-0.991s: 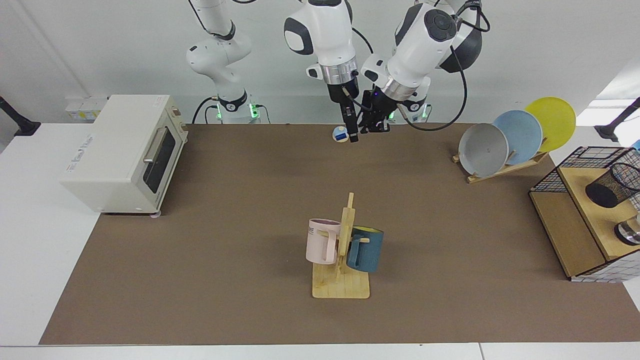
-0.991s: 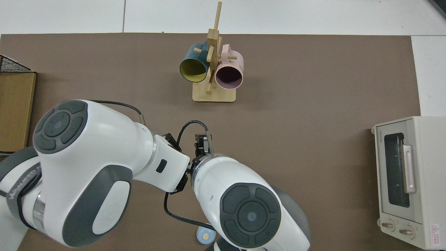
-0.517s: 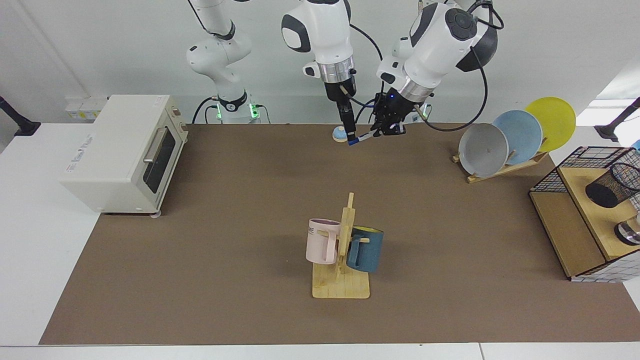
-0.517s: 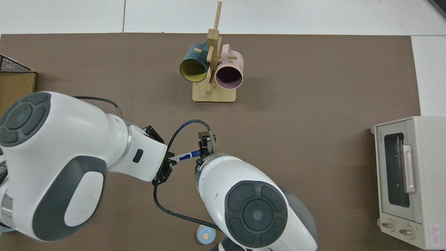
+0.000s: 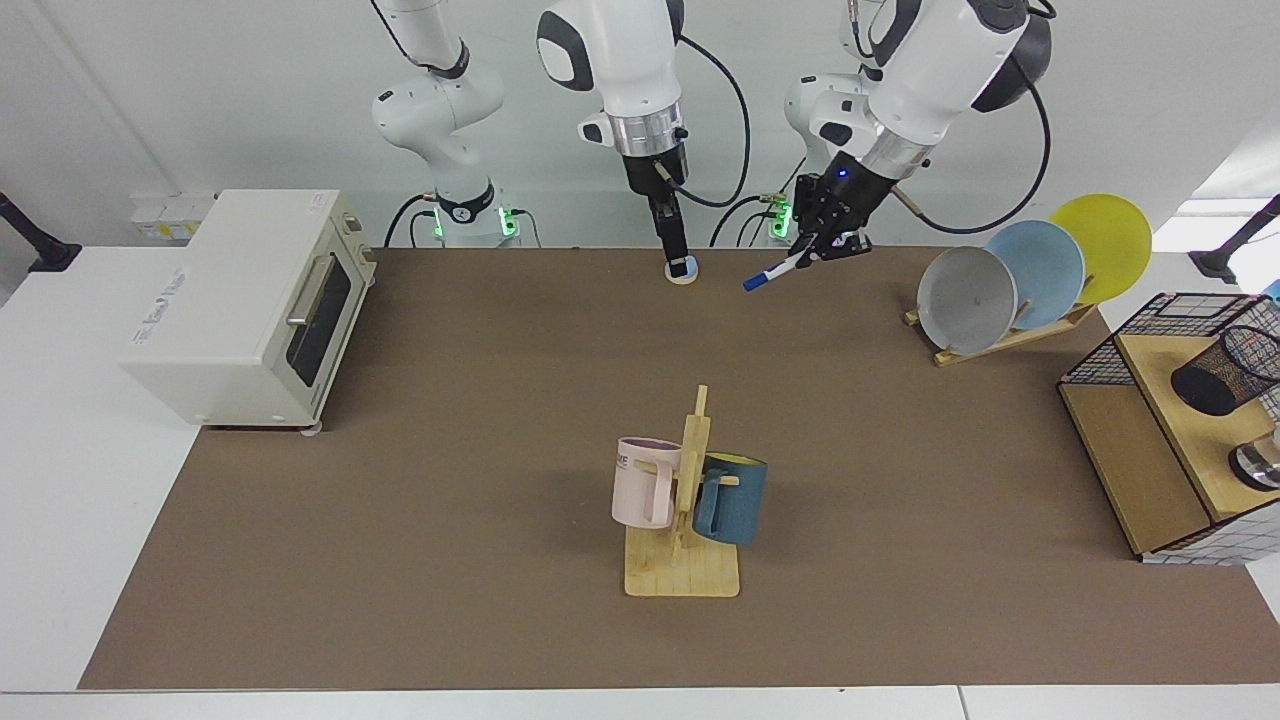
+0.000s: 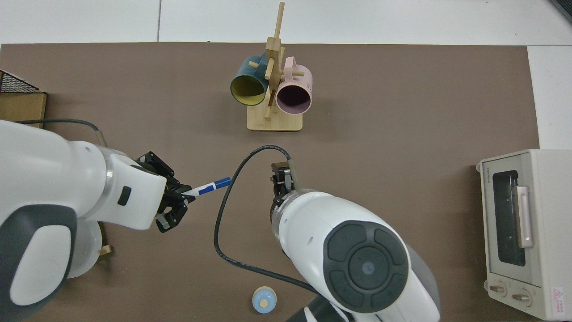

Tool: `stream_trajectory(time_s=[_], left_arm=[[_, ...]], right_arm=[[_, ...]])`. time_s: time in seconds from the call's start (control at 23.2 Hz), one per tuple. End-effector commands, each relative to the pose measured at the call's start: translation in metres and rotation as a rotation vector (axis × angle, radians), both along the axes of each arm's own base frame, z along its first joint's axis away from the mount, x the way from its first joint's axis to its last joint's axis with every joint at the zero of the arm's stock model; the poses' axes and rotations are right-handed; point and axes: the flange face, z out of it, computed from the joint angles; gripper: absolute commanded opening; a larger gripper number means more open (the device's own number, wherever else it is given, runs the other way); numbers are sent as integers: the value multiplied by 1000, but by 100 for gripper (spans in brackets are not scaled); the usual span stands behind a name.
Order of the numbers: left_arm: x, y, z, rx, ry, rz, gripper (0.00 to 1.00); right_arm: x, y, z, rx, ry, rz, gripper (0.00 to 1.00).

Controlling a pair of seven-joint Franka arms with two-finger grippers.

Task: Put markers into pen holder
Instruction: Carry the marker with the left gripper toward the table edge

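left hand (image 5: 822, 247) grasping marker (image 5: 772, 273), aloft | right hand (image 5: 679, 262) state unclear | pen holder (image 5: 1225, 371) well apart

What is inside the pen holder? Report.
Nothing shows through the mesh of the pen holder; its dark bottom is unreadable. The marker is in the left gripper; the right gripper waits nearby.

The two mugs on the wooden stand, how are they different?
The pink mug is pale pink outside and mauve inside, while the blue mug is dark teal outside and yellow inside. The pink mug hangs on the stand's toaster-oven side, the blue mug on its plate-rack side. Both hang by their handles from pegs, tipped sideways, and look similar in size.
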Motion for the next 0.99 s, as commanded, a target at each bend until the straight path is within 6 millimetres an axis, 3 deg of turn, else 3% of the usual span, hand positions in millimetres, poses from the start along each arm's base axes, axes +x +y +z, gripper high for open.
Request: stream_trajectory(time_s=[0.0, 0.39, 0.65, 0.95], left_arm=[[-1, 43, 15, 17, -3, 75, 0], [18, 125, 24, -38, -21, 246, 0], [23, 178, 29, -100, -61, 253, 0], [19, 198, 41, -98, -59, 238, 0]], right_arm=[[-3, -6, 3, -8, 10, 37, 100], [-2, -12, -1, -17, 12, 49, 99], [1, -18, -4, -23, 15, 50, 100], [-2, -22, -6, -28, 17, 61, 100]])
